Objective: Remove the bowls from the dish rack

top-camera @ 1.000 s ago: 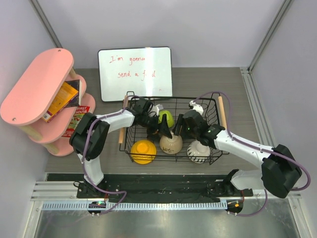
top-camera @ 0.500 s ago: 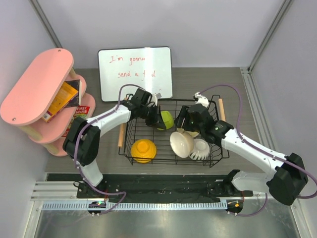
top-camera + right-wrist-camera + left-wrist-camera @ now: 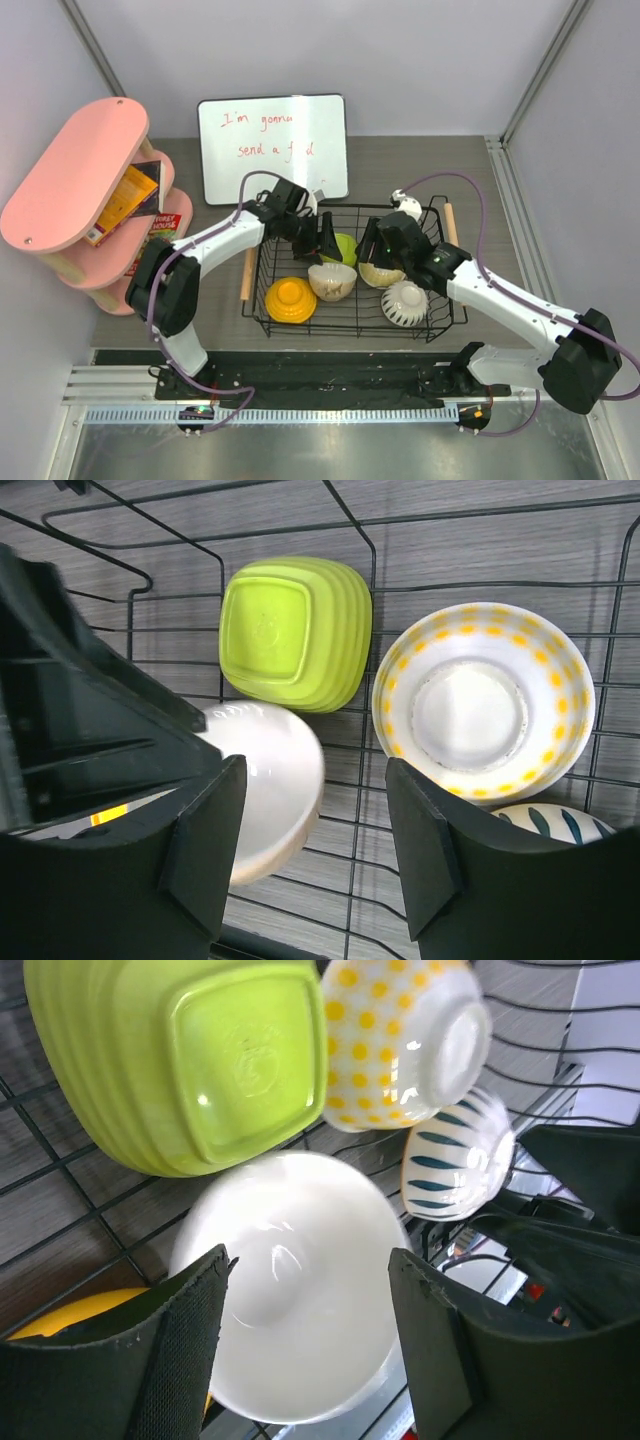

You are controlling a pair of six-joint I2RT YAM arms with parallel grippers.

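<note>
Inside the dish rack, your left tool and right tool, both spread wide and empty, sit close and might bump.

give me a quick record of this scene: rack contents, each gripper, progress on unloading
dish rack: black wire, five bowls inside
bowls: orange-yellow bowl; plain white bowl; lime green bowl, base up; yellow-dotted bowl; teal-striped bowl
left gripper: open, over the plain white bowl, holding nothing
right gripper: open, above the rack, holding nothing
unloaded: none yet, all five bowls sit in the rack
</note>
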